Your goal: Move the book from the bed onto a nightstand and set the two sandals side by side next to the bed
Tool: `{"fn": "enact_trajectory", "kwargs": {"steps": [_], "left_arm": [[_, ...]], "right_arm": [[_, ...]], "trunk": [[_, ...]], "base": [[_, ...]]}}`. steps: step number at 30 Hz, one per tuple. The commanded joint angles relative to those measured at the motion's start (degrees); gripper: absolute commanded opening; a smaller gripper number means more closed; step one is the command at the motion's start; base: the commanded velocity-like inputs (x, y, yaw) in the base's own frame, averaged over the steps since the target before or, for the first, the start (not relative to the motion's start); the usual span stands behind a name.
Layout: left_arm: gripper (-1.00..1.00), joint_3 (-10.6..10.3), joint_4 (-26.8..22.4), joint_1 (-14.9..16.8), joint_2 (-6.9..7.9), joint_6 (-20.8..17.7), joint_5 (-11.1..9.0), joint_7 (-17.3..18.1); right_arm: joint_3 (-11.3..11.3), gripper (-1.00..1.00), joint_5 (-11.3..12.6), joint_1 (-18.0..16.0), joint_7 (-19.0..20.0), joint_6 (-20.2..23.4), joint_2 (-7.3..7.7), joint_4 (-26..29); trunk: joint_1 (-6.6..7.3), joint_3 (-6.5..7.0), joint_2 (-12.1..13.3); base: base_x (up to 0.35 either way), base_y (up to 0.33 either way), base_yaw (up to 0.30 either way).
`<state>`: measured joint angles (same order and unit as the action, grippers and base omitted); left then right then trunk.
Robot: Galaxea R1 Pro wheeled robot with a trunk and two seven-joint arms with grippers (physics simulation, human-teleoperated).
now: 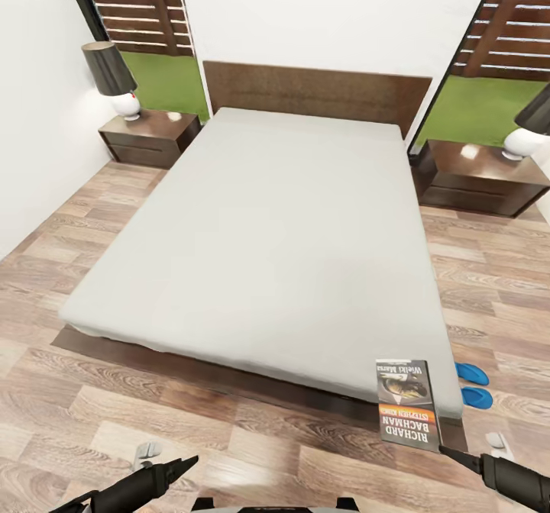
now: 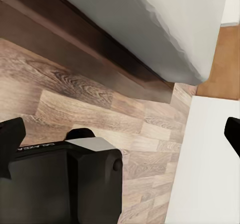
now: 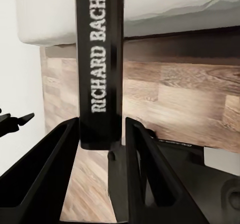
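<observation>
Right pincer [image 3: 102, 134] clamps the book [image 1: 407, 404] above plank floor [image 1: 229, 444]; left pincer's [image 1: 187, 463] state unclear.

Right lamp [image 1: 528, 133] cut by edge.

Floor [image 1: 84, 391] is rendered as brown wood planks w/ visible grain, slight sheen; bed [image 1: 267, 230] mattress is shown matt, smooth, pale grey, on a dark wood frame. Nightstand [image 1: 149, 137] tops are seen as glossy dark wood, reflections incl. Book [image 1: 408, 404] spine looks smooth, dark; right gripper [image 3: 102, 134] fingers matt black plastic.
</observation>
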<state>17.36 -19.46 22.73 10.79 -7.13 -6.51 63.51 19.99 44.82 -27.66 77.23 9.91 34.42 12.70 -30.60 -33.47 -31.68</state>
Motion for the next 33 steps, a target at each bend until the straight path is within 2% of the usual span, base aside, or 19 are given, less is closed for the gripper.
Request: {"fn": "enact_trajectory", "kwargs": {"steps": [1,5,9,12,15,16,18,21,24,29,33], "left_arm": [[1.0,0.14,0.03,0.04,0.0,-0.6,-0.15,0.24],[1.0,0.15,0.04,0.04,0.0,-0.55,-0.17,0.13],[1.0,0.09,-0.01,0.04,-0.2,-0.54,0.09,-0.14],[1.0,-0.27,-0.1,0.04,-0.12,-0.56,2.52,-0.29],[1.0,-0.87,-0.11,0.04,-0.29,-0.48,7.16,-0.89],[1.0,-1.23,-0.07,0.04,-0.34,-0.45,9.24,-1.61],[1.0,-1.76,0.54,0.04,-0.56,0.72,14.82,-5.46],[1.0,-2.07,3.74,0.04,-0.71,4.44,21.3,-10.19],[1.0,-2.28,6.95,0.04,-0.99,9.35,26.79,-12.07],[1.0,-2.32,8.22,0.04,-1.49,11.52,32.82,-15.0],[1.0,-2.33,9.96,0.04,-2.1,12.01,34.7,-18.69]], "right_arm": [[0.3,-1.0,0.62,-0.02,-0.05,0.59,-0.27,-0.35],[0.31,-1.0,0.68,-0.02,-0.39,0.59,-1.8,-3.24],[0.31,-1.0,0.7,-0.02,-0.43,0.56,-2.49,-4.54],[0.24,-1.0,0.71,-0.02,-0.5,0.55,-4.78,-5.42],[0.23,-1.0,0.71,-0.02,-0.52,0.55,-6.54,-7.48],[0.23,-1.0,0.71,-0.02,-0.51,0.55,-6.77,-7.84],[0.22,-1.0,0.71,-0.02,-0.51,0.55,-7.01,-8.27],[0.22,-1.0,0.71,-0.02,-0.39,0.55,-7.13,-8.49],[0.22,-1.0,0.71,-0.02,-0.34,0.55,-7.16,-8.55],[0.17,-1.0,0.71,-0.02,-0.21,0.43,-7.17,-8.59],[0.14,-1.0,0.71,-0.02,-0.02,-1.11,-7.17,-8.86]], "trunk": [[-0.02,0.01,-0.06],[-0.02,0.22,-0.06],[-0.02,0.39,-0.06],[-0.02,0.49,-0.06],[-0.02,0.56,-0.06],[-0.02,0.58,-0.06],[-0.02,0.59,-0.06],[-0.02,0.6,-0.06],[-0.02,0.6,-0.06],[-0.02,0.6,-0.06],[-0.02,0.6,-0.06]], "base": [[0.0,0.0,0.233],[0.0,0.0,0.246],[0.0,0.0,0.266],[0.0,0.0,0.273],[0.0,0.0,0.278],[0.0,0.0,0.282],[0.0,0.0,0.284],[0.0,0.0,0.287],[0.0,0.0,0.289],[0.0,0.0,0.29],[0.0,0.0,0.291]]}}
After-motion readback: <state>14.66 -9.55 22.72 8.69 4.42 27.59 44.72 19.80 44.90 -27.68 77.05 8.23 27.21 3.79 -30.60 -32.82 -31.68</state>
